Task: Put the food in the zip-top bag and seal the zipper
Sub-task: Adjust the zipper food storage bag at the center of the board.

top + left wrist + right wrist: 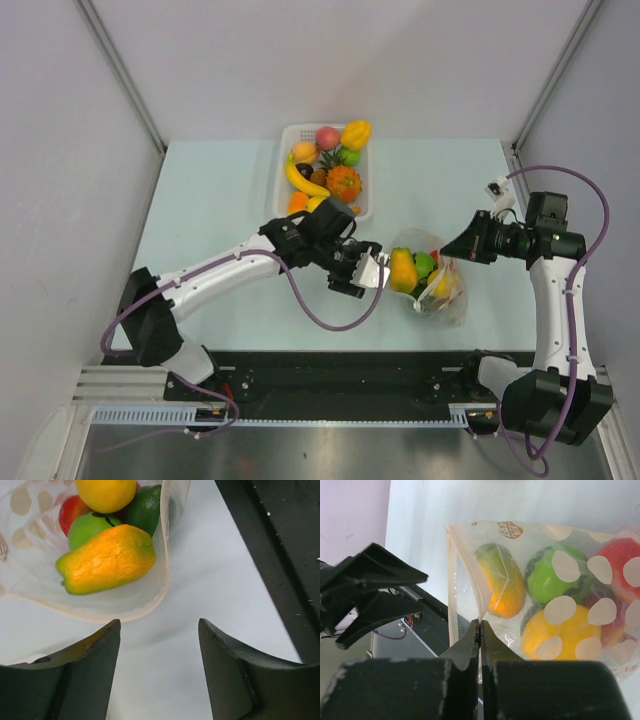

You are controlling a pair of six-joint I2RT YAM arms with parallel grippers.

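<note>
The see-through zip-top bag (448, 300) lies on the table right of centre, its mouth facing left. It holds several food pieces: an orange-yellow fruit (107, 557), a green one (87, 527), a yellow one (105, 492), a dark green one (145, 510) and a red one (620, 555). My left gripper (368, 270) is open and empty just outside the mouth (160, 630). My right gripper (452, 247) is shut on the bag's upper mouth edge (480, 624) and holds it up. The pale zipper strip (451, 580) runs along the open mouth.
A white slotted basket (281, 175) at the back centre holds more toy fruit, among them a banana (303, 180) and an orange pineapple (344, 182). The table's black front edge (280, 555) lies close to the bag.
</note>
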